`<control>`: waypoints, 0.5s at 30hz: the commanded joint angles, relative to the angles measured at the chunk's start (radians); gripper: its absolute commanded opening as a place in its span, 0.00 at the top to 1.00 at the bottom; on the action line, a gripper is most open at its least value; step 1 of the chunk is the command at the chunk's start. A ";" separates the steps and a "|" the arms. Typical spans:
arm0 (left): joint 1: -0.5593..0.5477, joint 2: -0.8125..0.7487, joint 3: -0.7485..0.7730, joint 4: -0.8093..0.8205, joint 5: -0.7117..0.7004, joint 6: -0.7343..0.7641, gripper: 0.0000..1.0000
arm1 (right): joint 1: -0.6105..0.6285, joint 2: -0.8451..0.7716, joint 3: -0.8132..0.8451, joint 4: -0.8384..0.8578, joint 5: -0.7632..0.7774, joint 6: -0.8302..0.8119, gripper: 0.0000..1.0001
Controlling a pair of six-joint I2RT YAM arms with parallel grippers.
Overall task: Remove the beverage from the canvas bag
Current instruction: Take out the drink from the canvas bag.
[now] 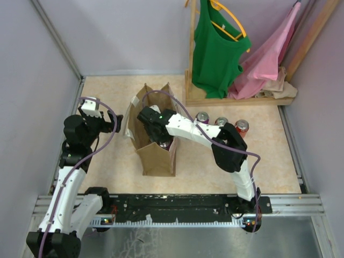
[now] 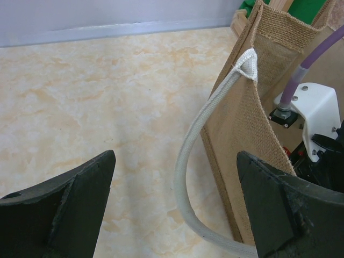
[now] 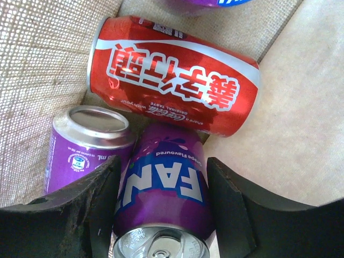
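The tan canvas bag (image 1: pixel 157 157) stands open at the table's middle; its side wall (image 2: pixel 242 123) and a pale strap handle (image 2: pixel 185 161) show in the left wrist view. My right gripper (image 1: pixel 161 141) reaches down inside the bag. Its jaws (image 3: pixel 164 161) are closed against both sides of a purple Fanta grape can (image 3: pixel 166 188). A red Coca-Cola can (image 3: pixel 177 75) and a second purple can (image 3: pixel 88 140) lie beside it on the bag's floor. My left gripper (image 1: pixel 117 126) is open and empty just left of the bag, the handle hanging beyond its fingertips (image 2: pixel 176 156).
Three cans (image 1: pixel 221 122) stand on the table right of the bag. A wooden rack (image 1: pixel 191 59) at the back right holds a green top (image 1: pixel 215 48) and pink cloth (image 1: pixel 266 59). Walls close in the left, back and right sides.
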 commanded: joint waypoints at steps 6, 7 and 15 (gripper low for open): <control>-0.003 -0.009 -0.003 0.025 -0.003 0.006 0.00 | 0.021 -0.014 0.438 -0.126 0.218 -0.092 1.00; -0.002 -0.009 -0.003 0.026 -0.002 0.006 0.00 | 0.020 -0.007 0.505 -0.135 0.236 -0.105 1.00; -0.003 -0.003 -0.009 0.039 0.002 0.003 0.00 | 0.020 -0.072 0.581 -0.042 0.278 -0.163 1.00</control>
